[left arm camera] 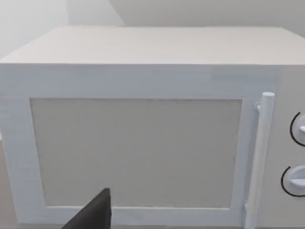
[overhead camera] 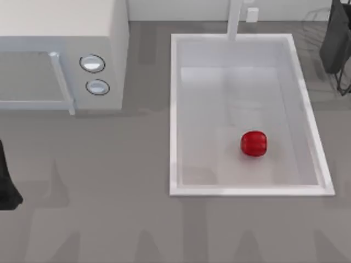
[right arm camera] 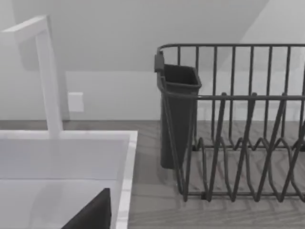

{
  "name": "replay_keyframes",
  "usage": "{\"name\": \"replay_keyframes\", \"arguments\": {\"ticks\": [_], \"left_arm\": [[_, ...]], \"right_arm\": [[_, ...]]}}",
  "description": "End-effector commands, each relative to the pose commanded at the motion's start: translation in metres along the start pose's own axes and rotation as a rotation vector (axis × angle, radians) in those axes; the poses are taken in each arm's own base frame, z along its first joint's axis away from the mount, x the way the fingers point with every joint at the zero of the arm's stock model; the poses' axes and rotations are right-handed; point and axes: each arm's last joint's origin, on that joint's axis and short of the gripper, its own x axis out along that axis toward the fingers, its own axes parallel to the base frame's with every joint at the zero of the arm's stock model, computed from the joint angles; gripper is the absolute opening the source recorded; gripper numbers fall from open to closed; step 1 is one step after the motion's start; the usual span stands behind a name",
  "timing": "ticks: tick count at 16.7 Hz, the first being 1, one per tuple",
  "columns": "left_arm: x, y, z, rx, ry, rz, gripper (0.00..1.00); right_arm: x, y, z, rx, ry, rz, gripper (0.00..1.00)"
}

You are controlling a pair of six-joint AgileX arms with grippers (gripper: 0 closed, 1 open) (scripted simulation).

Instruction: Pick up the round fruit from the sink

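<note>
Red round fruit (overhead camera: 254,143): on sink (overhead camera: 174,109) bottom, near its front rim. Microwave (overhead camera: 66,55): left of sink. Dish rack (right arm camera: 238,124): right of sink. Pincer states: cannot tell.

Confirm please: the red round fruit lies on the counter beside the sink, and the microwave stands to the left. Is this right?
Not quite. In the top view the round fruit lies inside the sink, on its pale bottom, not on the counter. The microwave does stand to the left.

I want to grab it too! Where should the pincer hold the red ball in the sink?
Probably across the round fruit's widest middle, coming straight down from above. It sits free on the sink's flat bottom, away from the walls, so both sides are open.
</note>
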Motion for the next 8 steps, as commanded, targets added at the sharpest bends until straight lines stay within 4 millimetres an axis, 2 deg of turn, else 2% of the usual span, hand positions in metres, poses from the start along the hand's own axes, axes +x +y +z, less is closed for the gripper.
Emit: {"name": "replay_keyframes", "arguments": {"ticks": [4, 8], "left_arm": [[0.000, 0.000, 0.000, 0.000, 0.000, 0.000, 1.00], [0.000, 0.000, 0.000, 0.000, 0.000, 0.000, 1.00]], "right_arm": [[0.003, 0.002, 0.022, 0.021, 0.089, 0.020, 1.00], [0.021, 0.009, 0.062, 0.056, 0.270, 0.054, 1.00]]}}
